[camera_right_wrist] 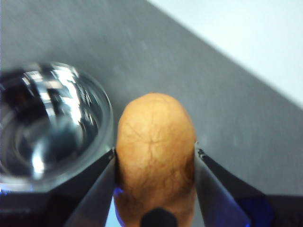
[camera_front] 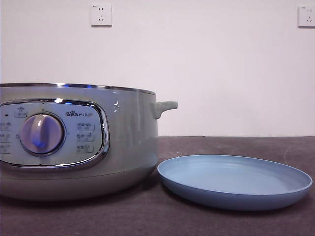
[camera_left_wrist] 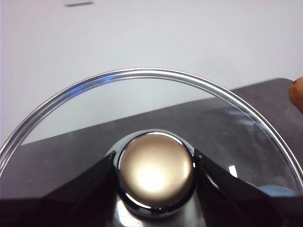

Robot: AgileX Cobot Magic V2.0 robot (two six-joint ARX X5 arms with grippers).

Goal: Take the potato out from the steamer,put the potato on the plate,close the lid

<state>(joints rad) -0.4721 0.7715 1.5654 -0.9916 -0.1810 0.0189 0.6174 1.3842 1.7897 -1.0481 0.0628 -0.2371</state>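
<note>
The pale grey-green steamer (camera_front: 123, 128) stands at the left in the front view with no lid on it. Beside it on the right lies the light-blue plate (camera_front: 236, 181), with nothing on it. My right gripper (camera_right_wrist: 155, 153) is shut on the orange-brown potato (camera_right_wrist: 154, 142) and holds it in the air, beside the steamer's shiny open rim (camera_right_wrist: 106, 106). My left gripper (camera_left_wrist: 155, 161) is shut on the knob (camera_left_wrist: 155, 176) of the glass lid (camera_left_wrist: 156, 74), which it holds aloft. Neither gripper shows in the front view.
The dark tabletop (camera_front: 236, 145) runs back to a white wall with two sockets (camera_front: 101, 14). The steamer's stubby side handle (camera_front: 165, 106) juts out above the plate's near rim. An edge of the potato (camera_left_wrist: 297, 94) shows in the left wrist view.
</note>
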